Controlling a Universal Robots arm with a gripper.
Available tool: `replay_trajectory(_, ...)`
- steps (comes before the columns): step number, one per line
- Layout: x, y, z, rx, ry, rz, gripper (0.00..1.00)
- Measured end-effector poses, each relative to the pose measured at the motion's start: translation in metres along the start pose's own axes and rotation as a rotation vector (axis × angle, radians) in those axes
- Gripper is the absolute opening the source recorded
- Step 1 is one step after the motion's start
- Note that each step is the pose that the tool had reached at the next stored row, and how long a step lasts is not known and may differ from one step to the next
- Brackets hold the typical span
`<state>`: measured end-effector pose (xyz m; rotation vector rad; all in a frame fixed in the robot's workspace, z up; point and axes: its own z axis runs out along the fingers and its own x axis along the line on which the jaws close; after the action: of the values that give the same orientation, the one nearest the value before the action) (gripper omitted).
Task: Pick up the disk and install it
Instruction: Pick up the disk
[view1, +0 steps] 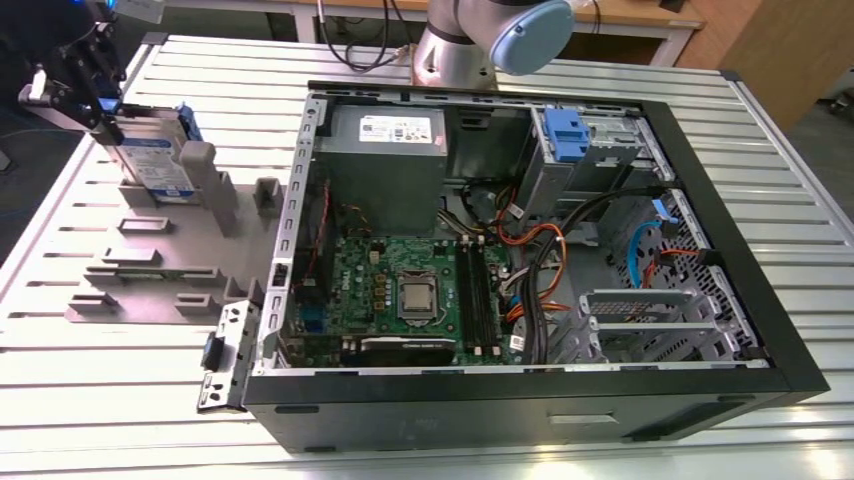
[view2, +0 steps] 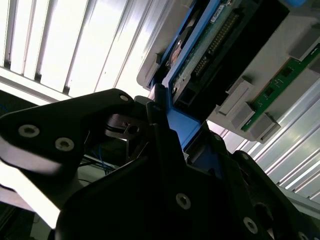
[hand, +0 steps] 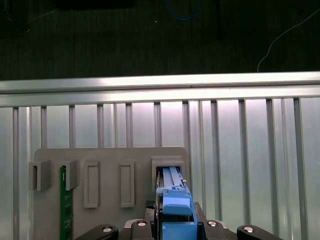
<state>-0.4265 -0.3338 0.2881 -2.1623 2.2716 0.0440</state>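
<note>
The disk (view1: 150, 160) stands on edge in a slot of the grey holder plate (view1: 147, 270), at the exterior view's left, outside the computer case. It is silver with a white-and-blue label and a blue carrier. My gripper (view1: 110, 108) comes down on its top edge and is shut on it. In the second wrist view the dark fingers (view2: 156, 117) clamp the blue carrier of the disk (view2: 182, 131), whose circuit-board side faces out. In the first wrist view the disk (hand: 175, 205) runs from my gripper (hand: 175, 227) down into the holder's slot (hand: 167, 165).
The open computer case (view1: 747, 300) lies at the exterior view's right, with the motherboard (view1: 400, 290), a grey power supply (view1: 384, 135), a drive cage with a blue latch (view1: 563, 132) and a silver cage (view1: 641, 320). A green memory stick (hand: 63, 200) stands in the holder.
</note>
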Motion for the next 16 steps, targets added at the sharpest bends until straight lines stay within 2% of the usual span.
replay_trajectory(16,0.0000,0.0000,-0.0010,-0.0005,0.0003,-0.018,0.36)
